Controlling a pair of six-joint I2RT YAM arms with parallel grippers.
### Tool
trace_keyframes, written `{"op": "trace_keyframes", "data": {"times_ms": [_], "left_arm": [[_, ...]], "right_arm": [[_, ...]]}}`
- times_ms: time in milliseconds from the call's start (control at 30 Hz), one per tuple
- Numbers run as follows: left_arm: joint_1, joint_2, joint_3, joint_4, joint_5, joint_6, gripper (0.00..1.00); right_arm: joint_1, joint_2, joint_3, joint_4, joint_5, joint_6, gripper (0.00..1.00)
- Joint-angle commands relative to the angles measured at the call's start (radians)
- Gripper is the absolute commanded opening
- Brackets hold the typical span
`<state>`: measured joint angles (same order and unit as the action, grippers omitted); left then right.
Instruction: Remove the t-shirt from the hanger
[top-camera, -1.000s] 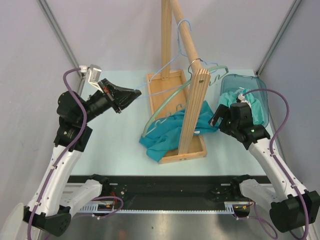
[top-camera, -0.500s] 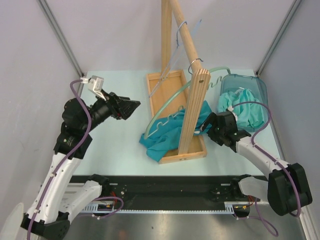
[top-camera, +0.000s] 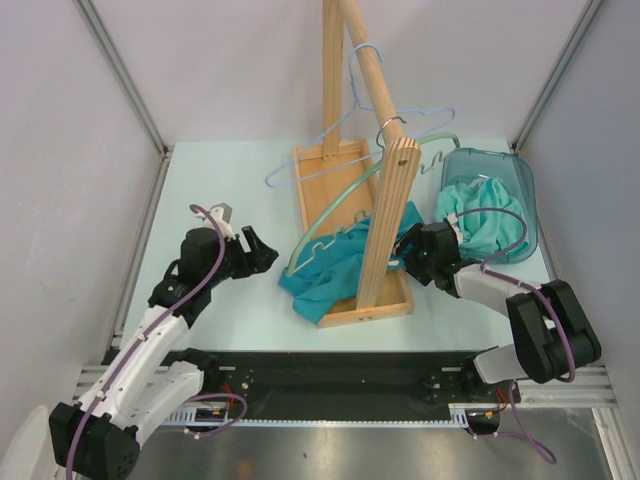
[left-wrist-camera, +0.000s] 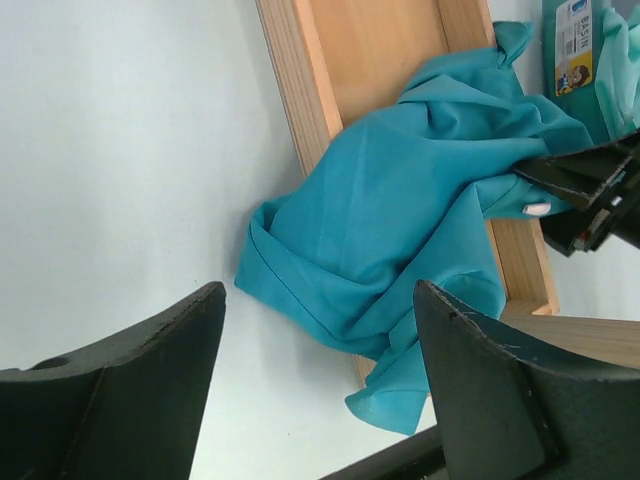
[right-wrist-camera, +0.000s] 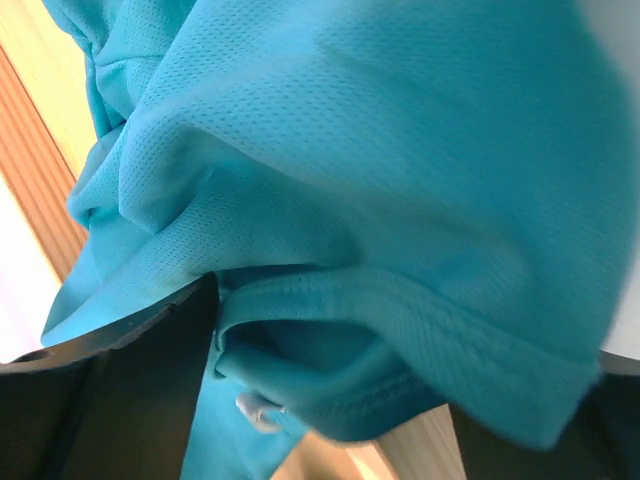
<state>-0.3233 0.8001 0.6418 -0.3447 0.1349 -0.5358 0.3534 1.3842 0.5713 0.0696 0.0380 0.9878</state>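
**Your right arm is down at the shirt now**

Your right gripper is low and pushed into the right edge of the t-shirt. A second ago it was back by the blue bin. In its wrist view the fingers are wide apart and blue cloth fills the space between them. It has not pinched the cloth yet.

Your left gripper has come down from high up. It now hangs well above the table, near the left side of the shirt. It is open wide and holds nothing.

The shirt lies in a soft heap. Part of it is on the wooden tray at the foot of the rack, and part spills onto the table. The green hanger leans down from the rack pole. Its low end hangs above the heap. It is not caught inside the cloth.

So the reaching looks done, and the grabbing comes next. You likely need to close the right fingers on the hem, then pull the cloth away from the hanger. Watch that the hanger does not come along with the shirt.
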Motion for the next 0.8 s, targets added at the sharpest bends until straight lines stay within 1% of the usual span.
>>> {"op": "trace_keyframes", "data": {"times_ms": [0, 100, 133, 200, 233, 267, 300, 333, 367, 400, 467, 500, 633, 733, 767], "left_arm": [[-0.002, 0.001, 0.001, 0.095, 0.045, -0.039, 0.80], [-0.002, -0.007, 0.002, 0.093, 0.054, -0.035, 0.80], [-0.002, -0.010, 0.002, 0.092, 0.052, -0.032, 0.80], [-0.002, -0.012, -0.002, 0.090, 0.054, -0.032, 0.80], [-0.002, -0.012, -0.005, 0.093, 0.057, -0.033, 0.80], [-0.002, -0.012, -0.016, 0.096, 0.060, -0.035, 0.80], [-0.002, -0.010, -0.021, 0.105, 0.066, -0.038, 0.80], [-0.002, -0.010, -0.024, 0.108, 0.068, -0.047, 0.80], [-0.002, -0.007, -0.031, 0.111, 0.071, -0.049, 0.80], [-0.002, -0.006, -0.034, 0.116, 0.074, -0.053, 0.80], [-0.002, -0.001, -0.037, 0.125, 0.081, -0.058, 0.80], [-0.002, 0.001, -0.037, 0.128, 0.086, -0.061, 0.80], [-0.002, 0.021, -0.034, 0.148, 0.130, -0.078, 0.80], [-0.002, 0.024, -0.034, 0.154, 0.144, -0.084, 0.80], [-0.002, 0.019, -0.034, 0.151, 0.144, -0.085, 0.80]], "right_arm": [[0.022, 0.032, 0.058, 0.113, 0.039, 0.008, 0.86], [0.022, 0.000, 0.053, 0.127, 0.084, -0.005, 0.73], [0.022, -0.019, 0.050, 0.134, 0.089, -0.011, 0.64], [0.016, -0.030, 0.055, 0.153, 0.091, -0.046, 0.53], [0.006, -0.033, 0.067, 0.150, 0.088, -0.060, 0.41], [0.001, -0.040, 0.074, 0.147, 0.085, -0.072, 0.36], [-0.007, -0.043, 0.082, 0.138, 0.065, -0.104, 0.33], [-0.011, -0.060, 0.107, 0.131, 0.053, -0.121, 0.24], [-0.011, -0.071, 0.120, 0.095, 0.053, -0.133, 0.21], [-0.010, -0.086, 0.134, 0.078, 0.057, -0.152, 0.13], [-0.007, -0.141, 0.151, 0.049, 0.056, -0.158, 0.03], [-0.010, -0.161, 0.157, 0.036, 0.056, -0.158, 0.00], [-0.037, -0.295, 0.171, -0.034, 0.048, -0.137, 0.00], [-0.079, -0.425, 0.190, -0.123, 0.063, -0.118, 0.00], [-0.115, -0.454, 0.200, -0.179, 0.065, -0.118, 0.00]]}}
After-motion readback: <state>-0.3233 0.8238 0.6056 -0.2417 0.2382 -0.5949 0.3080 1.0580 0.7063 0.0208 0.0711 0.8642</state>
